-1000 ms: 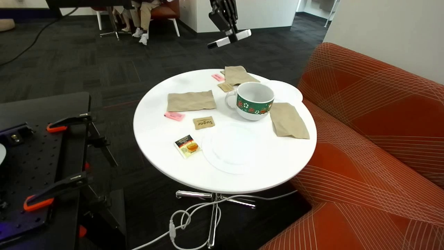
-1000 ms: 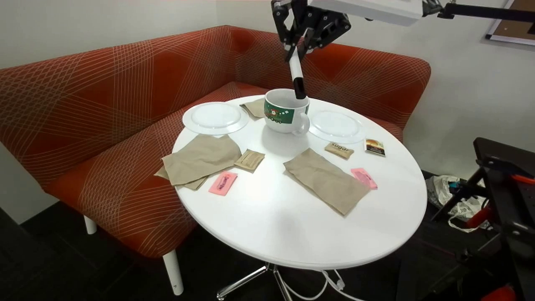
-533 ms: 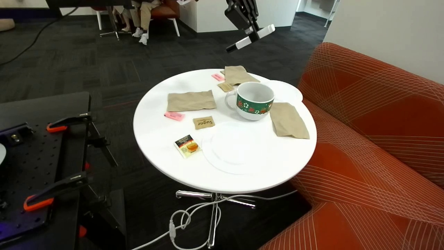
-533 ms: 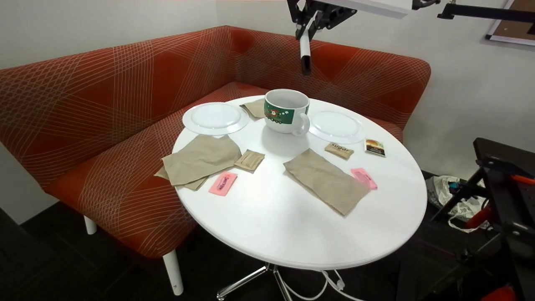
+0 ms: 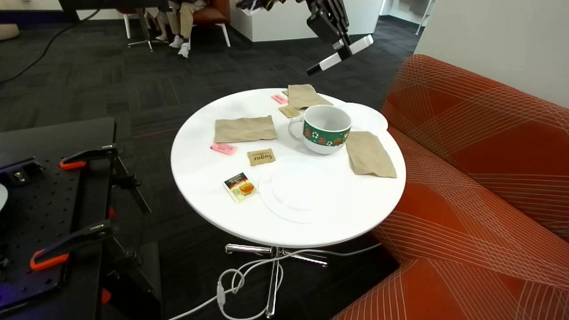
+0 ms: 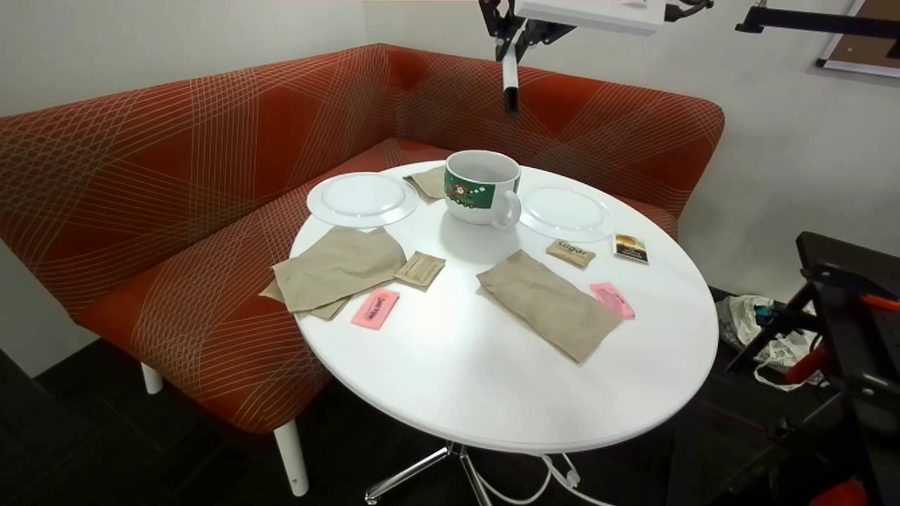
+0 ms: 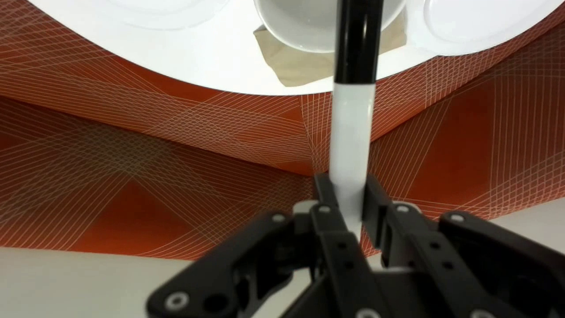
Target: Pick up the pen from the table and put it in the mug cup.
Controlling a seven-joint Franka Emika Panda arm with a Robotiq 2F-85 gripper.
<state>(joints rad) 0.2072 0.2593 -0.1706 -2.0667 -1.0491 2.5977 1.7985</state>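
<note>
The pen is a white marker with a black end; it shows in both exterior views (image 5: 330, 61) (image 6: 510, 76) and the wrist view (image 7: 352, 128). My gripper (image 5: 343, 49) is shut on its white body, also in the wrist view (image 7: 348, 194). The pen is tilted, black end lower, in the air above and beyond the mug. The white mug cup with a green band (image 5: 326, 133) stands upright on the round white table (image 5: 204, 173), also in an exterior view (image 6: 470, 193). In the wrist view the mug (image 7: 300, 31) is partly cut off behind the pen's black end.
Two clear plates (image 6: 362, 199) (image 6: 566, 213) flank the mug. Brown napkins (image 6: 548, 302) (image 5: 371, 153), sugar packets (image 5: 261, 157), pink packets (image 6: 375, 308) and a tea packet (image 5: 240, 187) lie around it. A red couch (image 6: 246, 183) borders the table. A black stand with clamps (image 5: 53, 204) is nearby.
My gripper, with the pen held throughout, has moved right in an exterior view, and upward, away from that camera, in an exterior view. The mug and table items have not moved.
</note>
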